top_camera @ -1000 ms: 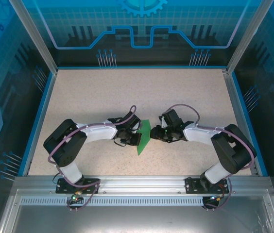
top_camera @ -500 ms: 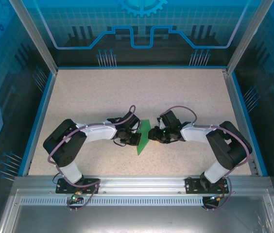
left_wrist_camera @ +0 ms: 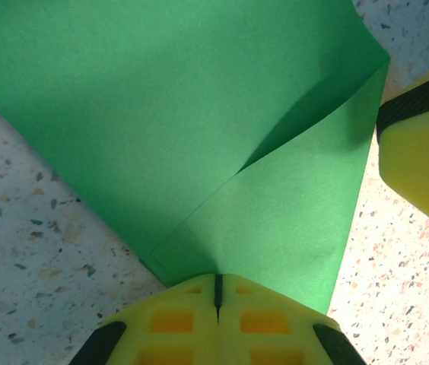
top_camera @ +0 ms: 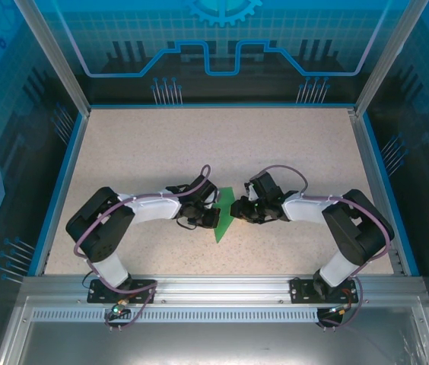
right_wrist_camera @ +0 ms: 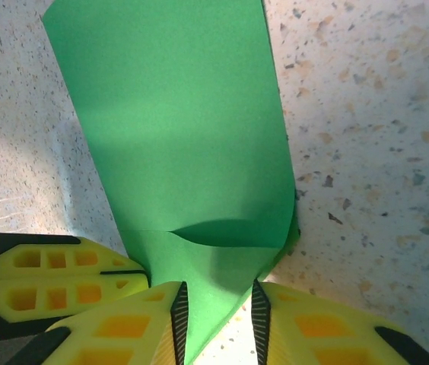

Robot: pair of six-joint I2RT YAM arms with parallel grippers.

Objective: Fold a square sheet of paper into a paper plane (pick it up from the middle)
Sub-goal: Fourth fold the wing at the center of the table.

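Note:
The square sheet of paper (top_camera: 224,214) is bright green and partly folded, with a flap lying over it and a narrow point toward the near edge. It sits at mid-table between both arms. My left gripper (top_camera: 213,217) is shut on the flap's edge, its jaws meeting at the paper (left_wrist_camera: 161,114) in the left wrist view (left_wrist_camera: 218,277). My right gripper (top_camera: 237,210) comes in from the right. Its jaws are open and straddle the paper's tapered end (right_wrist_camera: 218,289), the left pad at the paper (right_wrist_camera: 184,129), the right pad apart from it. No finished paper plane is to be seen.
The speckled table (top_camera: 199,144) has a raised blue rim (top_camera: 58,190) on three sides. The two grippers are very close together: a right finger (left_wrist_camera: 424,167) shows in the left wrist view, and the left fingers (right_wrist_camera: 55,266) show in the right wrist view.
My right gripper has moved left to the paper's edge and its jaws have narrowed a little. The left gripper stays shut in place.

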